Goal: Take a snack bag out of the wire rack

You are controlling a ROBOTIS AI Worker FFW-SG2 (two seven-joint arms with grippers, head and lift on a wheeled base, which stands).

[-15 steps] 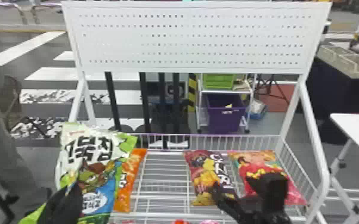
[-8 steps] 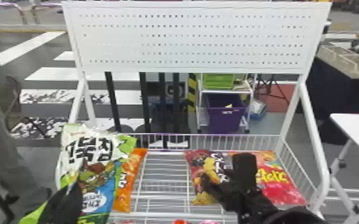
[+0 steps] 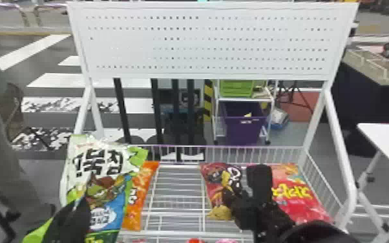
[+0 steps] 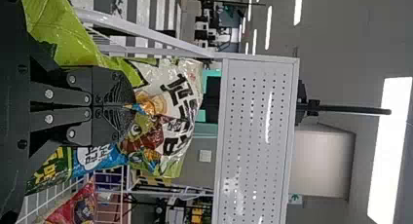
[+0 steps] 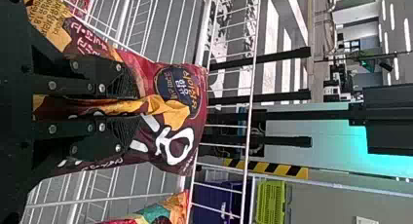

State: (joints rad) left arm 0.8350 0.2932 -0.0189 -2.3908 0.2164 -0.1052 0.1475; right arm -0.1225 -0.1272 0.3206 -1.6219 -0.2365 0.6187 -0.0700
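A big indoor hall, most like a lab or test space, with a shop-style corner
Strip lights (image 4: 298, 6) overhead; a green exit sign (image 4: 295, 198); crossing stripes (image 3: 56, 80) on the floor; snack bags (image 3: 98, 161) in a wire rack (image 3: 347, 206) under a pegboard (image 3: 210, 42), like a shop display; a purple crate (image 3: 242, 129) and a tripod (image 3: 295, 93) behind.

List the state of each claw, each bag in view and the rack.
Left claw: shut on the green bag
Green bag: pinched, held up at the rack's left
Right claw: closed on a fold of the maroon bag
Maroon bag: pinched, in the rack
Orange bag: lying in the rack, partly covered
Red bag: lying in the rack, partly covered
Rack: open-topped, holding bags
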